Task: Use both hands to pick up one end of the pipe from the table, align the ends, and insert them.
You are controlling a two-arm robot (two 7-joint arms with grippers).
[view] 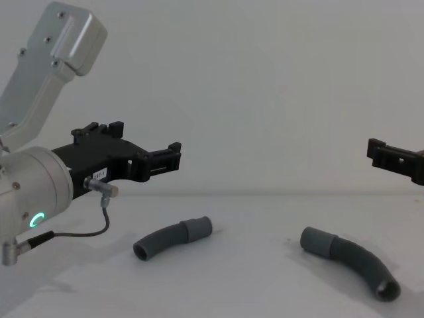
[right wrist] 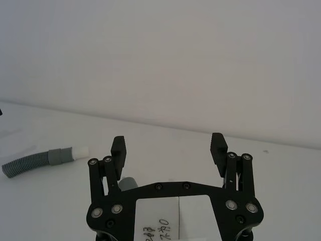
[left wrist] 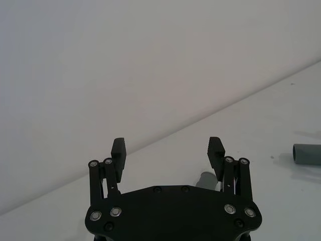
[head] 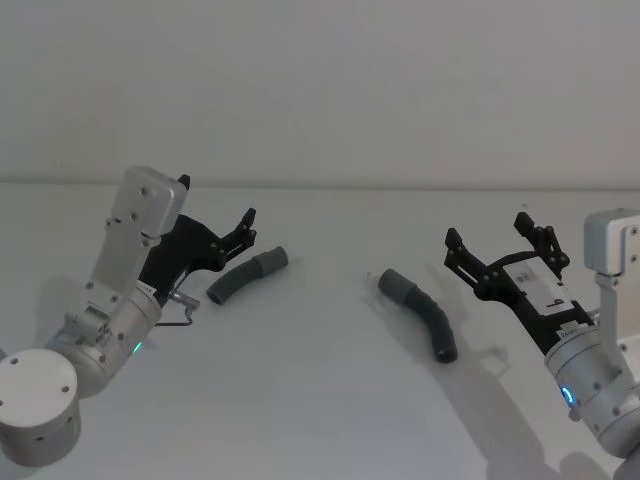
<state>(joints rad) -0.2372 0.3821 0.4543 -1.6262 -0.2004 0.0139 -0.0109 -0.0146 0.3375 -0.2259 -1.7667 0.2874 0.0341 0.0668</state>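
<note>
Hovering over the left half of the desk (head: 320, 400), the left gripper (head: 215, 203) is holding its fingers wide apart with nothing between them. In the chest view it is hanging clear above the shorter hose piece (view: 173, 237), not touching it. That piece is lying just right of the fingers and below them, its smooth cuff (head: 272, 262) pointing toward the desk's middle. Well apart from it, on the right half, the longer hose piece (head: 420, 310) is lying flat, curving toward the near edge, its own cuff (head: 395, 285) facing the shorter piece. Right of it, the right gripper (head: 487, 230) is hanging raised above the desk, fingers also spread wide and gripping nothing; the longer piece's cuff is sitting below and just left of them.
</note>
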